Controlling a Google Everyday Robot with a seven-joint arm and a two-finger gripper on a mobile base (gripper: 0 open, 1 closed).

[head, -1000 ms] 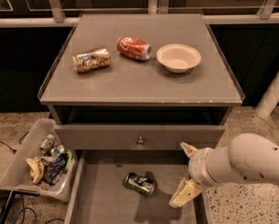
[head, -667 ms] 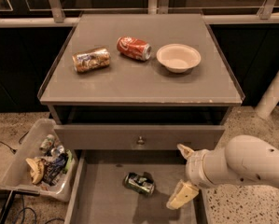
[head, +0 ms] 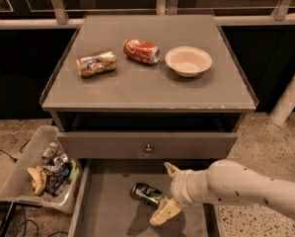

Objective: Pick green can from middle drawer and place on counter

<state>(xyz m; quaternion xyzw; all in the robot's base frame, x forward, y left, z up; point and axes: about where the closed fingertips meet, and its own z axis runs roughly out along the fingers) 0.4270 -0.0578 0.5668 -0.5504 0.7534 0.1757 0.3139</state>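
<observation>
While a pale robot arm (head: 245, 186) reaches in from the right, a wide grey counter (head: 137, 90) fills the upper view. Below it the middle drawer (head: 105, 216) stands pulled out, under a shut drawer front (head: 112, 145) with a small knob. A clear plastic bin (head: 16, 174) on the floor at left holds jumbled wrappers and cans. On the counter sit an empty cream bowl (head: 188, 60), a red can (head: 141, 51) on its side with white script too small to read, and a gold-brown can (head: 96, 63), also on its side. The green can (head: 146, 192) lies on its side on the drawer floor, its label unreadable. The gripper (head: 163, 194) hangs just right of the green can, fingers spread wide, holding nothing. It has moved left, closer to the can, which has not shifted.
</observation>
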